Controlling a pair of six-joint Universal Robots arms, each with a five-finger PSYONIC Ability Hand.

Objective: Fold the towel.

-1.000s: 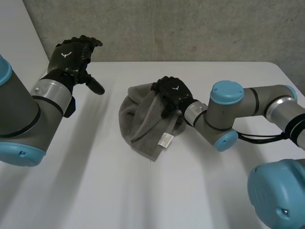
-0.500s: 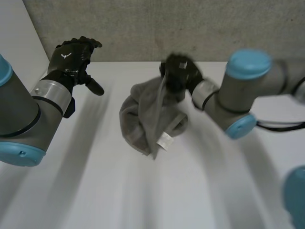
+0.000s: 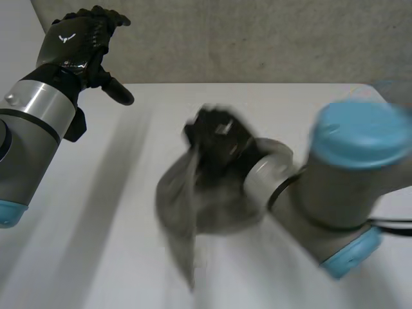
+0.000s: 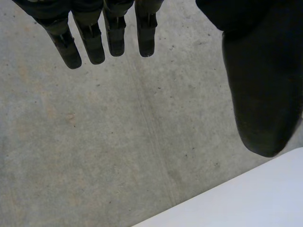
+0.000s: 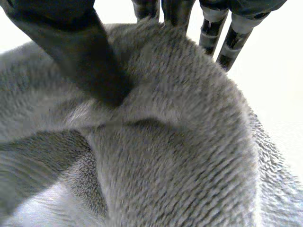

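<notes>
towel (image 3: 177, 209): bunched at mid-bench (image 3: 96, 244), partly lifted; no neat fold is seen.
right hand (image 3: 215, 138): a towel ridge is pinched between thumb and fingers.
left hand (image 3: 77, 42): held high, fingers straight, empty.
progress: judged early; spreading and folding remain.

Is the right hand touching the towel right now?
Touching. The right wrist view shows the right hand pinching a ridge of the grey towel: its thumb presses into one side, its fingers lie over the other.

head cam overhead, R wrist close – towel (image 5: 180, 156) shared
</notes>
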